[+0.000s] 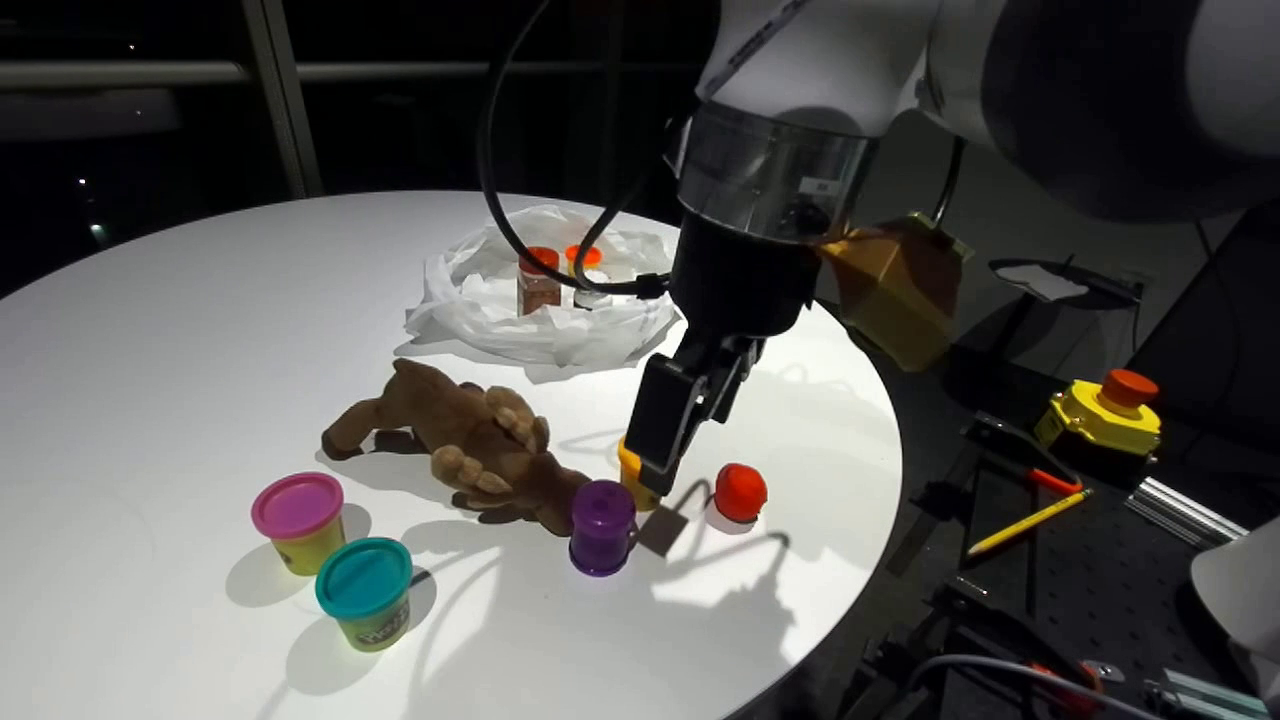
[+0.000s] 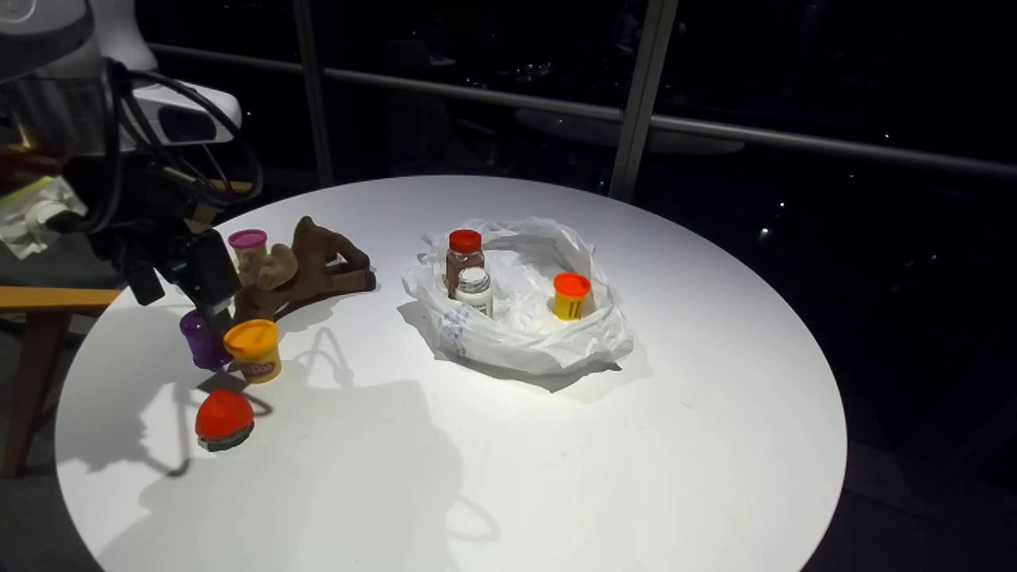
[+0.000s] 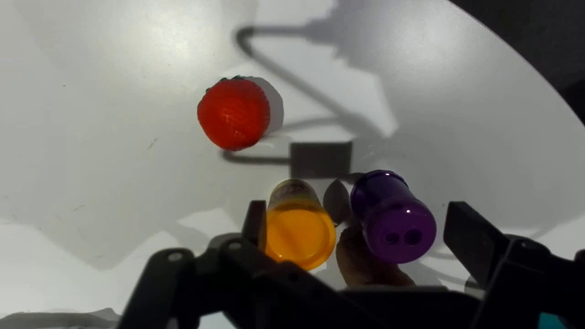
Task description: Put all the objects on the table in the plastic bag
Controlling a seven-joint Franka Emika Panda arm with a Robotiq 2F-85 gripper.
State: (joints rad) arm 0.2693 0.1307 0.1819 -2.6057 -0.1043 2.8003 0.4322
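My gripper [image 3: 358, 219] is open just above the white table [image 1: 160, 400]. The orange-lidded cup [image 3: 299, 235] and the purple cup [image 3: 397, 224] show between its fingers, the orange one close to a finger; neither is gripped. Nearby sits a red strawberry [image 3: 234, 114]. A floppy brown toy [image 1: 440, 420] lies beside the purple cup. Farther along stand a pink-lidded cup [image 1: 298, 520] and a teal-lidded cup [image 1: 366, 590]. Spread wide, the plastic bag [image 2: 524, 349] holds a red-capped bottle [image 2: 465, 262], a white-capped bottle [image 2: 474, 292] and a yellow cup with a red-orange lid [image 2: 570, 296].
Past the table's edge in an exterior view are a yellow box with a red button [image 1: 1100, 420], a pencil [image 1: 1030, 522] and loose cables. A wooden chair [image 2: 56, 300] stands by the rim. Shadows of the arm fall across the tabletop.
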